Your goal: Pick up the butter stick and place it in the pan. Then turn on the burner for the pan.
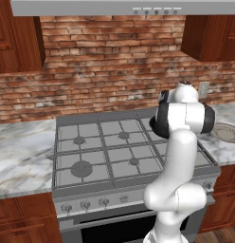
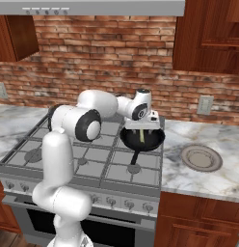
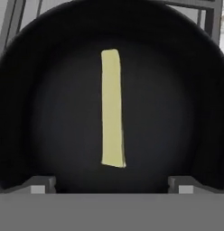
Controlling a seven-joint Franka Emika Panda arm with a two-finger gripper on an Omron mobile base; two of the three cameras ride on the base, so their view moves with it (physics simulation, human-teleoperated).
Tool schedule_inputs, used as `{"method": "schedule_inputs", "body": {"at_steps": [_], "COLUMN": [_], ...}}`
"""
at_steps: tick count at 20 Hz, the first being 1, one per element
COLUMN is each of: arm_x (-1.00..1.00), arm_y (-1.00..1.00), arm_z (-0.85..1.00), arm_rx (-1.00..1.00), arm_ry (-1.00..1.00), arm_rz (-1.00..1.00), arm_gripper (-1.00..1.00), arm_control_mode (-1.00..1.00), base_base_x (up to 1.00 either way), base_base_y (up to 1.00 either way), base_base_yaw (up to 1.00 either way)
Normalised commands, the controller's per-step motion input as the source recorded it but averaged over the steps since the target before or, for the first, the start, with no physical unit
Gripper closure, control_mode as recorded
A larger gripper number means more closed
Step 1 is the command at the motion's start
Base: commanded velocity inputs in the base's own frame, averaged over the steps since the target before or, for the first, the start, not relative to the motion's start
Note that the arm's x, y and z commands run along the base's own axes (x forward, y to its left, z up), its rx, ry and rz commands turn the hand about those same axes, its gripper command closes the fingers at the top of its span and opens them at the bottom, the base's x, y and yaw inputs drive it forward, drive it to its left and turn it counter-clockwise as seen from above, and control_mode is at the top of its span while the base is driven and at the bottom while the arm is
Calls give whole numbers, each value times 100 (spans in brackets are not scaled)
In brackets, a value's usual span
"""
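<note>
One butter stick lying in the pan

Left base view: the white arm hides most of the round black frying pan (image 1: pixel 157 127) on the grey gas stove (image 1: pixel 91 152); a round grey plate (image 1: pixel 227 133) sits on the marble bench (image 1: pixel 20 156).

Right base view: the fingers (image 2: pixel 142 128) hang just above the pan (image 2: pixel 152 142), where the small pale yellow butter stick (image 2: pixel 141 137) lies.

Hand view: the stick (image 3: pixel 112 108) rests on the pan floor (image 3: pixel 50 113); the finger tips (image 3: pixel 39 184) stand spread wide, pinching nothing.

Pale yellow butter stick (image 3: pixel 112 108) in black pan (image 3: pixel 177 90); red-brown brick wall (image 1: pixel 110 61).
</note>
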Motion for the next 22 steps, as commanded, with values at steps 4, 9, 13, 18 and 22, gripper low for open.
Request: {"method": "schedule_inputs", "body": {"at_steps": [4, 9, 13, 18, 22], "arm_x": [-46, -47, -51, -35, -18], "arm_y": [0, 0, 0, -6, -14], "arm_z": [18, 5, 3, 34, 40], "arm_rx": [2, 2, 1, 7, 9], "arm_ry": [-10, -12, -10, -11, -11], "arm_rz": [0, -2, -4, -4, -4], "arm_gripper": [-100, -100, -100, -100, -100], "arm_control_mode": [-100, -100, -100, -100, -100], "base_base_x": [0, 0, 0, 0, 0], "base_base_y": [0, 0, 0, 0, 0], "base_base_yaw": [0, 0, 0, 0, 0]}}
